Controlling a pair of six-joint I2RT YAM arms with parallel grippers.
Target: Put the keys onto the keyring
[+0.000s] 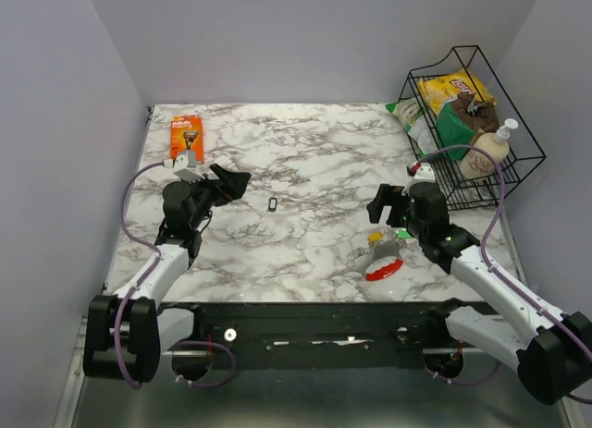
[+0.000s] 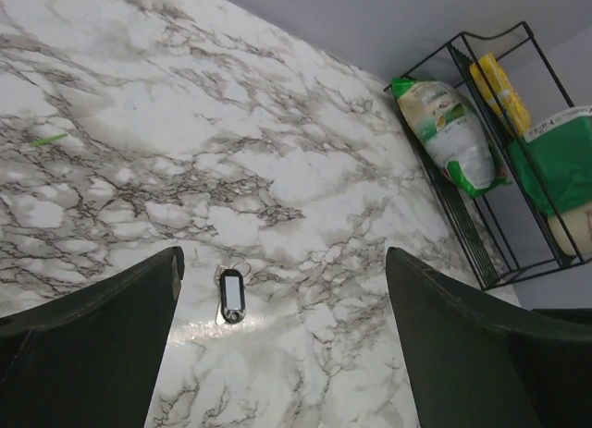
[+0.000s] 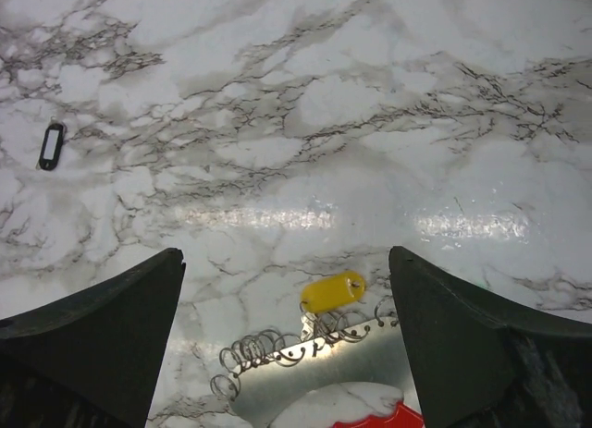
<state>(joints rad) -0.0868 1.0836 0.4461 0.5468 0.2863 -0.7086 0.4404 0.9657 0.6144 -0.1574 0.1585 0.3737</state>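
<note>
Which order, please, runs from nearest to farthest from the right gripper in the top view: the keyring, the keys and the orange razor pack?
1. keyring, right beside the right gripper, toward the near edge.
2. keys, at mid-table, to its left.
3. orange razor pack, at the far left corner.

Orange razor pack (image 1: 186, 135) far left — black wire rack (image 1: 521, 116) with snack bags (image 1: 453, 86), pump bottle (image 1: 488, 149), far right.

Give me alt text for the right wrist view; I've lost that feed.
The right gripper hangs open over the keyring, yellow tag and red handle showing, on the marble table. The keys lie apart at the far left.
</note>
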